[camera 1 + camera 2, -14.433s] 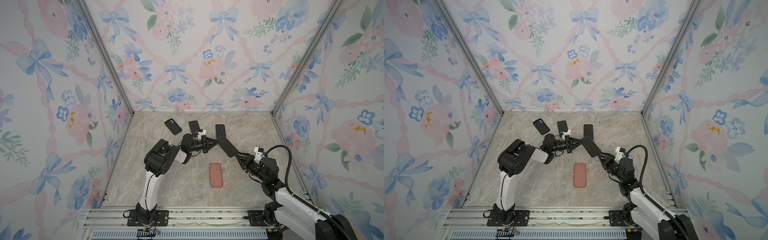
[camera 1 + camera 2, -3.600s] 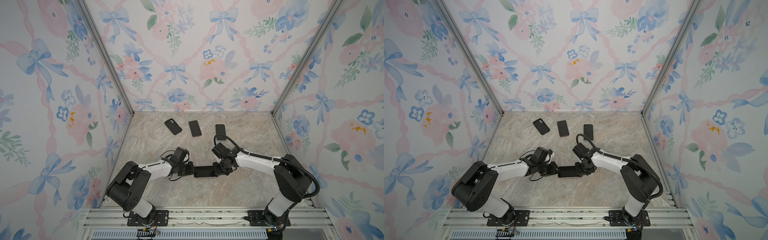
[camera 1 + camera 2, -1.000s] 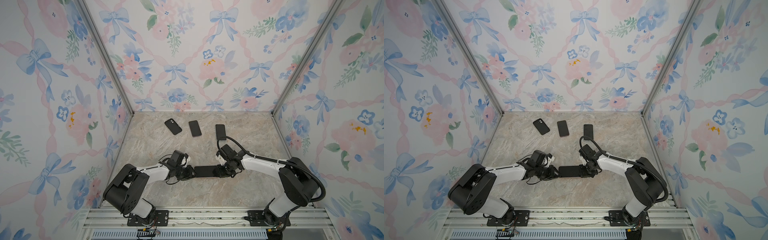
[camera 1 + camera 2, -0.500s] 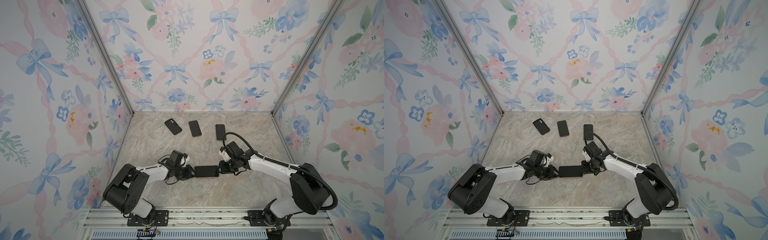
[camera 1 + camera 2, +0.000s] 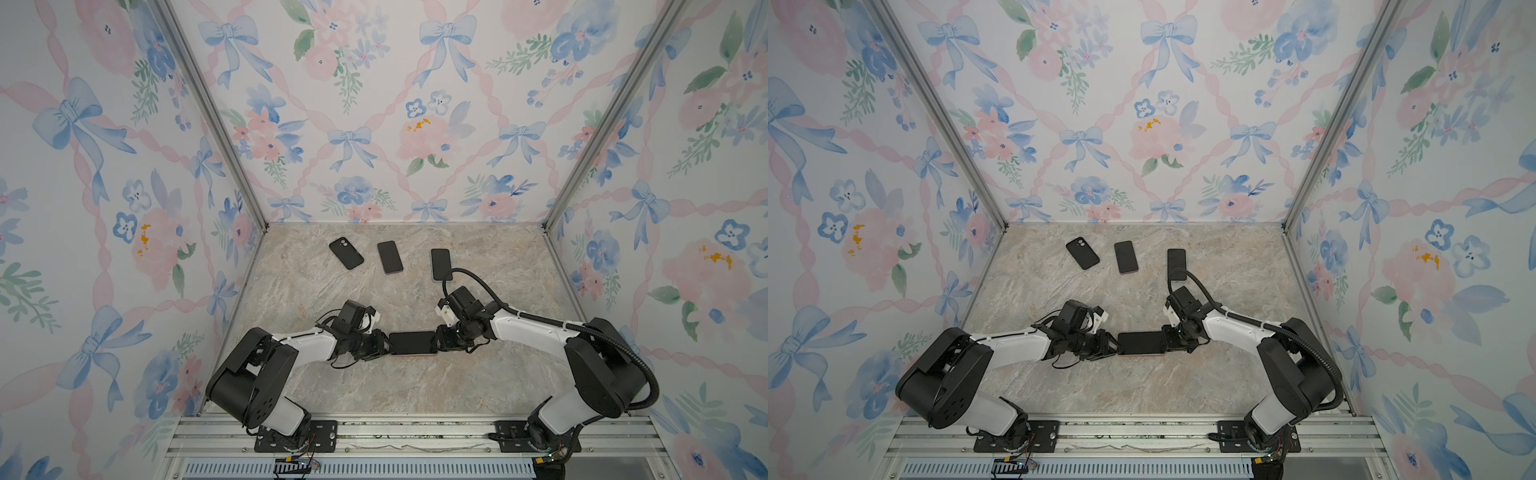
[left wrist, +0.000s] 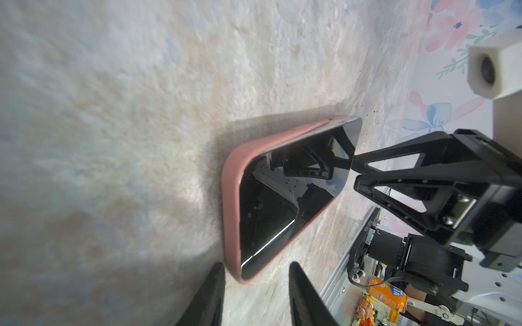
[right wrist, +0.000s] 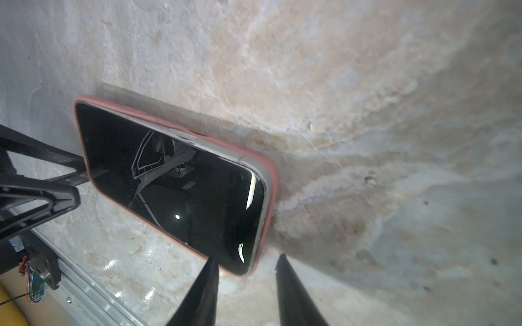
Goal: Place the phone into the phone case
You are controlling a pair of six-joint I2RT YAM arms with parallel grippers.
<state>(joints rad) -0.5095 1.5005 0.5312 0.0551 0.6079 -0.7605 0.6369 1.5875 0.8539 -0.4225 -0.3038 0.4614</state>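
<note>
Right pincer (image 5: pixel 437 341) retreated to end of phone (image 5: pixel 412 343).

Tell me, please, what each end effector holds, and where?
Nothing: the left end effector and right end effector stand open at the phone's short ends.

White-shelled left arm (image 5: pixel 307 345) and right arm (image 5: pixel 528 328), black joints (image 5: pixel 257 382), ribbed black cable (image 5: pixel 540 319) along the right, thin wires (image 5: pixel 326 320) at the left wrist, open-frame triangular black fingers (image 6: pixel 418 179), white camera block (image 6: pixel 497 67), silver screws (image 6: pixel 463 199).
</note>
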